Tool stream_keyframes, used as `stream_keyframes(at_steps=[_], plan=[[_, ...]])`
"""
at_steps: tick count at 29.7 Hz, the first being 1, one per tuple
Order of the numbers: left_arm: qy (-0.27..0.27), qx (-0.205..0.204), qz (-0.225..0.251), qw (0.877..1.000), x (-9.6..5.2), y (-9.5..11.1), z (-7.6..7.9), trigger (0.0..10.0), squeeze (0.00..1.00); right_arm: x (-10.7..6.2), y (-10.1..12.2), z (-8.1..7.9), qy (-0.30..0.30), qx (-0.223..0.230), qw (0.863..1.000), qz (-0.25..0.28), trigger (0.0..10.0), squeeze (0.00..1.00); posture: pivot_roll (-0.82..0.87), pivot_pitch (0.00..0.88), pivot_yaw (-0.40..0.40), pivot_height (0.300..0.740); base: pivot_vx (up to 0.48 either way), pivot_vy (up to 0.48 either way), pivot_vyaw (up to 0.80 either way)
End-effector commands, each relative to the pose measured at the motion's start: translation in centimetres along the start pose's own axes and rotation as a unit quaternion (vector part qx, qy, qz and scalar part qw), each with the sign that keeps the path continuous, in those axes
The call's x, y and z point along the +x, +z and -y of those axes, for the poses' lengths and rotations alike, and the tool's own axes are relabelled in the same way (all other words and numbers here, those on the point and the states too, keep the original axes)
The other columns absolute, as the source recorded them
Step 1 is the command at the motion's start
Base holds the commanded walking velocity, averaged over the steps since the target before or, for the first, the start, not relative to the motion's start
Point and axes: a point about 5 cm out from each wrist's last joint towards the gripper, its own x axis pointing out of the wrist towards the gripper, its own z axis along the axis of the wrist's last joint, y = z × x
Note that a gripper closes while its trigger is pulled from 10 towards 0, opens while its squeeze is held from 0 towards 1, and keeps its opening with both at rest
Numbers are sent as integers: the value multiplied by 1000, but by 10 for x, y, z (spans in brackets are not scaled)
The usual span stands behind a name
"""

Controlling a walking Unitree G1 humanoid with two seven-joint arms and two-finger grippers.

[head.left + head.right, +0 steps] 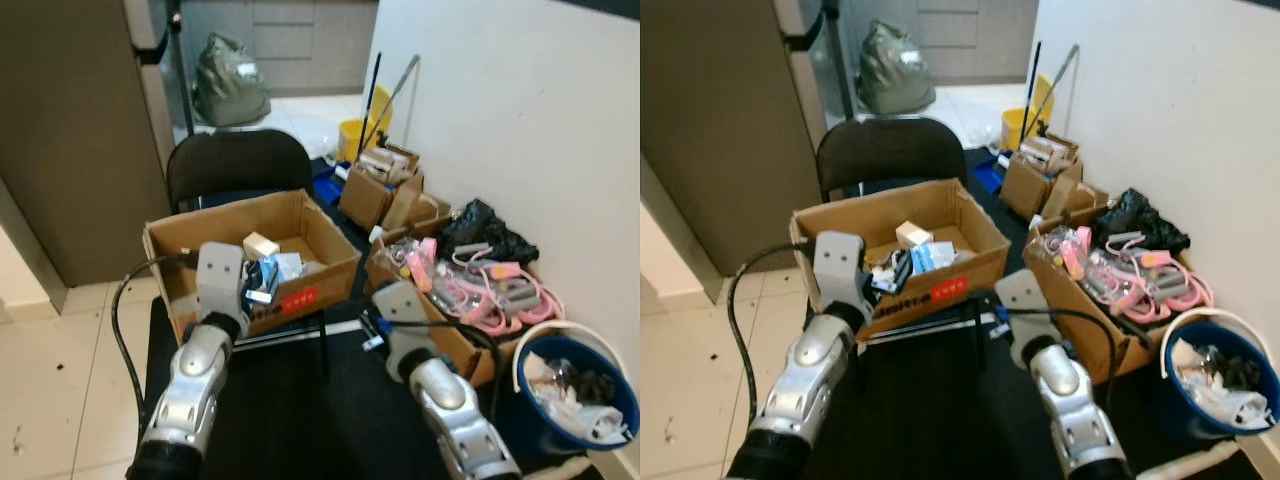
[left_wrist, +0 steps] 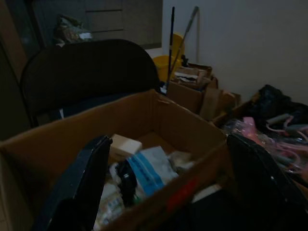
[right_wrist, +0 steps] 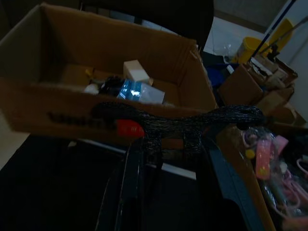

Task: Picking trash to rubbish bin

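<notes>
Standing on the seat of a black folding chair point(image 1: 235, 165) is an open cardboard box point(image 1: 320, 235) of trash: a small white carton point(image 1: 260, 244) toward its back wall, a blue-and-white packet point(image 2: 149, 168) in the middle, and darker scraps at the front edge. The left gripper point(image 2: 168, 192) hovers at the box's front left corner, its two black fingers point(image 2: 79, 187) spread wide with nothing between them. The right gripper point(image 3: 178, 120) sits lower, in front of the box's front wall near the red label point(image 1: 302, 297); from its wrist view I cannot tell whether the fingers are apart or together. The rubbish bin point(image 1: 530, 352), a blue bucket with a white rim, stands on the floor at the far right against the white wall point(image 1: 520, 110), already holding crumpled paper and plastic. Between bin and chair, a second box point(image 1: 450, 345) overflows with pink cords point(image 1: 500, 290).
</notes>
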Motion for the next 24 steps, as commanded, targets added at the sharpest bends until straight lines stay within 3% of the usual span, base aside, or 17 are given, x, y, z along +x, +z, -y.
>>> stream_keyframes(at_steps=[1, 21, 24], plan=[[-3, 4, -9, 1000, -2, -4, 1, 10000, 0, -2, -4, 5, -5, 2, 1000, -11, 10000, 0, -76, 55, -7, 740, 458, 0, 0], [-6, 7, -9, 1000, -1, -3, 0, 10000, 0, -1, -6, 4, -7, 5, 1000, -15, 10000, 0, -67, 59, -2, 740, 452, 0, 0], [-9, -2, -9, 1000, -1, -3, 2, 10000, 0, 0, -6, 4, -7, 5, 1000, -16, 10000, 0, -67, 60, -1, 740, 135, 0, 0]])
